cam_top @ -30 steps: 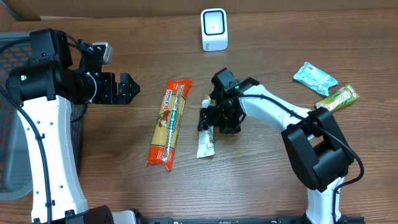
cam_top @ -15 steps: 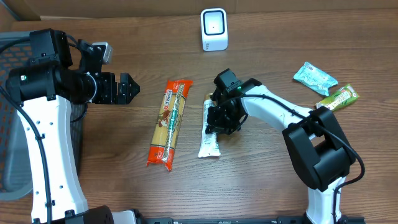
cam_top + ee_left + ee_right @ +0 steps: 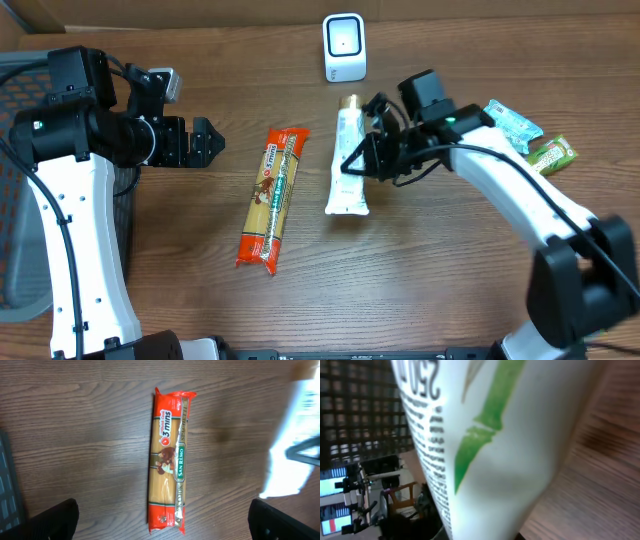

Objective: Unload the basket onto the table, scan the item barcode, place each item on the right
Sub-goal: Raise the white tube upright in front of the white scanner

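Note:
A white tube with green print [image 3: 348, 160] hangs above the table, its cap end toward the white barcode scanner [image 3: 344, 47] at the back. My right gripper [image 3: 366, 160] is shut on the tube from its right side. In the right wrist view the tube [image 3: 510, 450] fills the frame and hides the fingers. My left gripper [image 3: 206, 141] stands open at the left, holding nothing. In the left wrist view its black fingertips [image 3: 55, 520] show at the bottom corners, with the tube [image 3: 295, 445] at the right edge.
An orange spaghetti pack [image 3: 273, 198] lies lengthwise left of the tube, also below my left gripper [image 3: 170, 460]. A teal packet [image 3: 508, 124] and a green packet [image 3: 545, 157] lie at the far right. A blue-grey basket [image 3: 15, 200] stands at the left edge.
My right gripper has shut on the white tube, lifted it off the table and carried it up and right toward the scanner. The left arm has not moved.

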`<action>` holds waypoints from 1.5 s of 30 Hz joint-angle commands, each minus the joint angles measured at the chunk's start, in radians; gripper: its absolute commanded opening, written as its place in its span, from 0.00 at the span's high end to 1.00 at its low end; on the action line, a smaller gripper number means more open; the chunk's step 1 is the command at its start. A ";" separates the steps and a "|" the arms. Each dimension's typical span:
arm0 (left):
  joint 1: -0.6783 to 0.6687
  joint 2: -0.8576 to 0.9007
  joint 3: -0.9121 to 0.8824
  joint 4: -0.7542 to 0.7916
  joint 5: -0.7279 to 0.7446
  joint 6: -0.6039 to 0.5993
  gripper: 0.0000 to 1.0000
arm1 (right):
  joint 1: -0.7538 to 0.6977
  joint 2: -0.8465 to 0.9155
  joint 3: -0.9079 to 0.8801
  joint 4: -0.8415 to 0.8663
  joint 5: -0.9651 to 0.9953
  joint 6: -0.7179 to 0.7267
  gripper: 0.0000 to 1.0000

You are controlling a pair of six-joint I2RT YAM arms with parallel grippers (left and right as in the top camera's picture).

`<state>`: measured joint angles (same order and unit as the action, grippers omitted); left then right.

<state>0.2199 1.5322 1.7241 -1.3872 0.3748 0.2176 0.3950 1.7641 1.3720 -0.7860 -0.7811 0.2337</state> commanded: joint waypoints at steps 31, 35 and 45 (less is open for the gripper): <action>-0.005 0.001 0.013 0.001 0.010 0.022 0.01 | 0.002 -0.422 0.011 0.042 -0.192 -0.084 0.96; -0.005 0.001 0.013 0.001 0.010 0.022 0.00 | 0.002 -0.421 0.010 0.045 -0.171 -0.084 0.96; -0.005 0.001 0.013 0.001 0.010 0.022 0.00 | -0.013 -0.343 0.115 0.049 0.207 -0.036 0.97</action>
<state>0.2199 1.5322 1.7241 -1.3872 0.3744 0.2176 0.3950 1.3808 1.3769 -0.7406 -0.7204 0.1822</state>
